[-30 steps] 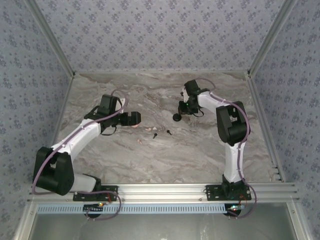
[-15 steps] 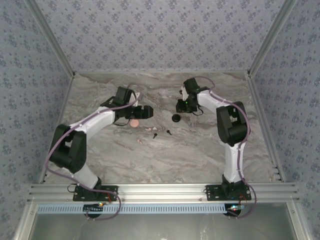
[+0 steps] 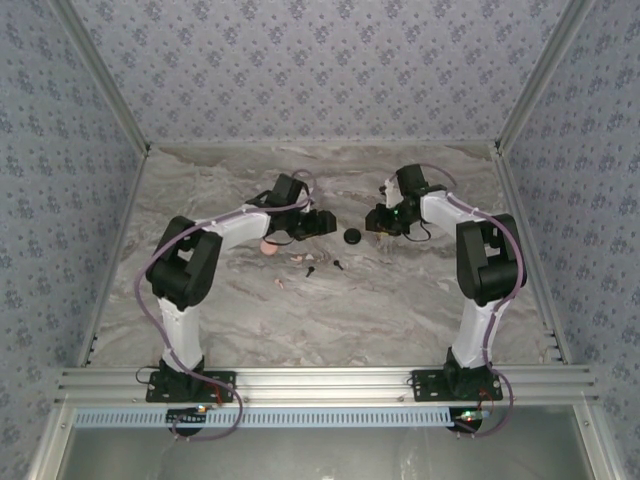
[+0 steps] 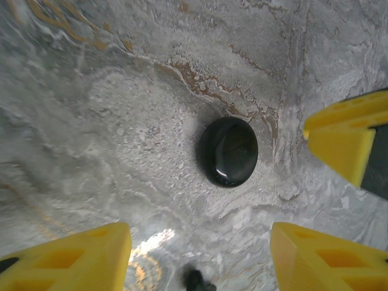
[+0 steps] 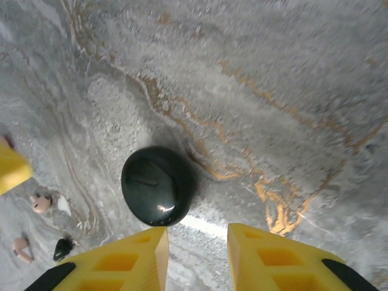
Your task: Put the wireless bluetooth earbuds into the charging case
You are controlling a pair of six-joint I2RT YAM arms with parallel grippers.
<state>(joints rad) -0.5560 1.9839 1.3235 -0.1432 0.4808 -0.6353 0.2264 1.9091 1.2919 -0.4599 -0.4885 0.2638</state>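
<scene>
Two robot arms reached in toward the middle of the marble table (image 3: 400, 310). Between their tips lay the black charging case (image 3: 352, 236). It was round and shiny like a pebble, and it sat flat on the table with its lid shut. The left gripper (image 3: 322, 222) was just to the left of the case and the right gripper (image 3: 377, 221) was just to the right. Neither one touched it.

Seen from the left wrist, the left gripper (image 4: 197, 242) had its yellow jaws wide apart with nothing between them. The black charging case (image 4: 228, 151) sat out past the tips. A yellow finger of the other arm poked in at the right edge. A small dark bit (image 4: 197, 280) showed at the bottom, too blurry to name.

Seen from the right wrist, the right gripper (image 5: 197, 233) had its jaws close together, with only a thin gap and nothing in it. The black charging case (image 5: 157, 185) lay just in front of one tip.

Four tiny earbuds (image 3: 311, 268) lay loose on the table, outside the case and a bit nearer the arm bases. Two were black and two were pink. The right wrist view showed two pink earbuds (image 5: 41, 203) and one black earbud (image 5: 62, 247) off to the left. A pink round disc (image 3: 268, 245) peeked out beside the left arm.
</scene>
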